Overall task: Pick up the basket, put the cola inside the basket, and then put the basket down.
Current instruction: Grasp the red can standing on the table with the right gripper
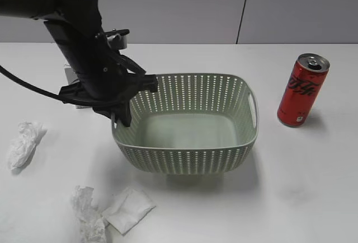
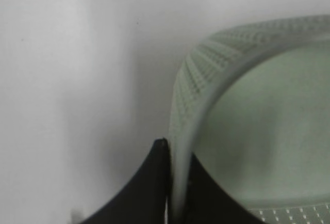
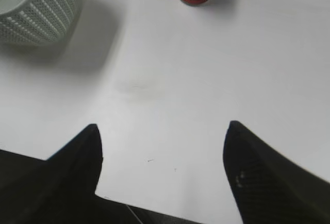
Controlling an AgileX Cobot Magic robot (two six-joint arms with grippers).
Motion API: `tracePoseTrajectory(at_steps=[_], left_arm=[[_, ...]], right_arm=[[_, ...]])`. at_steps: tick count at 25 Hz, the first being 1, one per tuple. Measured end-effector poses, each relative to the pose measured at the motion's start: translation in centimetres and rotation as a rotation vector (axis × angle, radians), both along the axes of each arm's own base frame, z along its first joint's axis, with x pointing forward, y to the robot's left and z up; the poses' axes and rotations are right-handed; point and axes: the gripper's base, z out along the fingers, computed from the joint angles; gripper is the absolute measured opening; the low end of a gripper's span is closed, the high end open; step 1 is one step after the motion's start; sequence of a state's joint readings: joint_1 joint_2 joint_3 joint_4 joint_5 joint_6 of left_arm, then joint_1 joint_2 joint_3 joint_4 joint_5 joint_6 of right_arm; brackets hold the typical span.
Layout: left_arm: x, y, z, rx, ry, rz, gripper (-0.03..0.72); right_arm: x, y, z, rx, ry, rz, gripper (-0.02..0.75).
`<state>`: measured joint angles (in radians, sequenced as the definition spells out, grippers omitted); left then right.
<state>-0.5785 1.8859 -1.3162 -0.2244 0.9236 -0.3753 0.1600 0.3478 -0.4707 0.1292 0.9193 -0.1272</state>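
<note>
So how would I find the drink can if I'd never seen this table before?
Start at the big pale green basket in the middle of the white table. Look to its right, where the drink can stands upright by itself, apart from the basket. It is the only red thing there, tall and slim, with black lettering and a silver top.

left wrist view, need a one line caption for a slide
Left hand clamped on the rim of the sage-green basket, one finger outside the wall and one inside, white table beyond.

The basket [image 1: 190,162] is showing sage green with perforations; the can [image 1: 302,90] is showing red with black script.
</note>
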Motion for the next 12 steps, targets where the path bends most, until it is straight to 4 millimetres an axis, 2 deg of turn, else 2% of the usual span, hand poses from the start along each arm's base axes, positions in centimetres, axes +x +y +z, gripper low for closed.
tracePoseTrajectory(at_steps=[8,12], left_arm=[[-0.1,0.0,0.0,0.005,0.011,-0.002,-0.003],[-0.2,0.1,0.0,0.007,0.019,-0.003,-0.003]], right_arm=[[-4.0,-0.6,-0.1,0.035,-0.241,0.001,0.555],[-4.8,-0.8,-0.6,0.038,-0.276,0.002,0.555]])
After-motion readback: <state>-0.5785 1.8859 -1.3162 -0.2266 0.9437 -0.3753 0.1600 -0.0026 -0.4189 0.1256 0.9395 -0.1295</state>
